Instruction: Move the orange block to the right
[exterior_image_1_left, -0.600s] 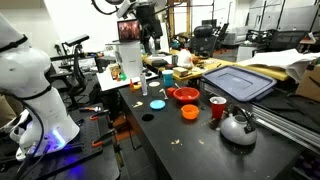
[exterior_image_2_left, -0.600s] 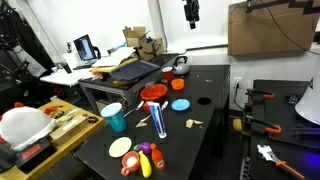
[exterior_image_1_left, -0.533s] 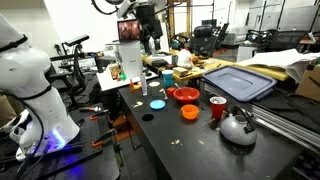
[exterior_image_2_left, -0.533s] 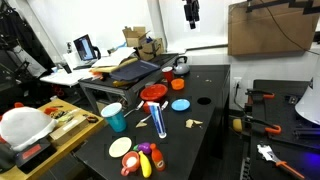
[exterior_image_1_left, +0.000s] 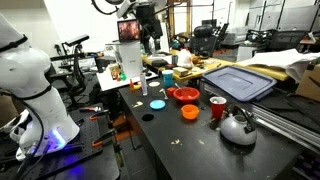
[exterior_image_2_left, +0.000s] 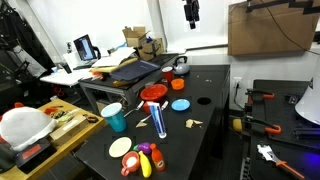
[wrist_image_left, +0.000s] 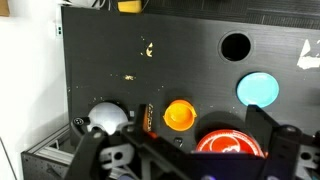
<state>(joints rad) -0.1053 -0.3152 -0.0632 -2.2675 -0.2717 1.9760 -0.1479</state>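
Steel kettle (wrist_image_left: 105, 118), orange bowl (wrist_image_left: 180, 115), red bowl (wrist_image_left: 232, 143) clustered; fingers (exterior_image_2_left: 191, 20) high above, spread wide.

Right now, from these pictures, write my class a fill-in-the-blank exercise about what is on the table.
The gripper hangs ___ the table. The small bowl is ___. The red cup stands between that bowl and the ___.
Answers: above; orange; kettle.
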